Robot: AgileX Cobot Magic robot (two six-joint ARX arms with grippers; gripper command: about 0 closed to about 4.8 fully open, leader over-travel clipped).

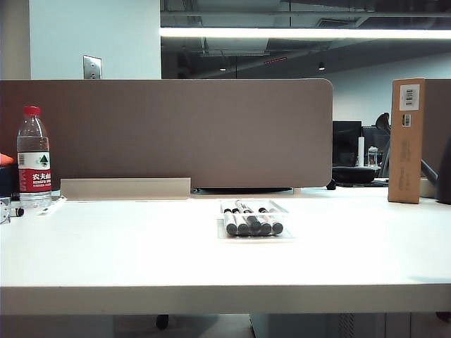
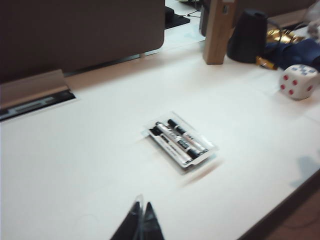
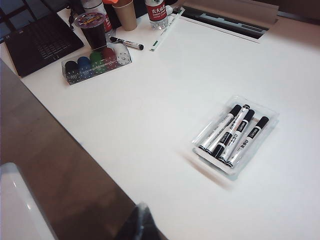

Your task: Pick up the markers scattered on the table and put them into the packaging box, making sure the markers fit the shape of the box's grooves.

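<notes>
Lying in the packaging box (image 3: 235, 134) mid-table (image 1: 106, 260), the markers (image 3: 231, 134) looked packed, so left end effector (image 2: 140, 220) and right end effector (image 3: 142, 222) hovered apart from it, both closed, empty.

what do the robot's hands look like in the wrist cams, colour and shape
Little shows. In the left wrist view the left hand appears as two dark, tapering finger tips meeting at a point, with a pale glossy edge between them. In the right wrist view the right hand is a blurred dark tip with a faint sheen. No cables or markings are visible, and neither arm appears in the exterior view.
</notes>
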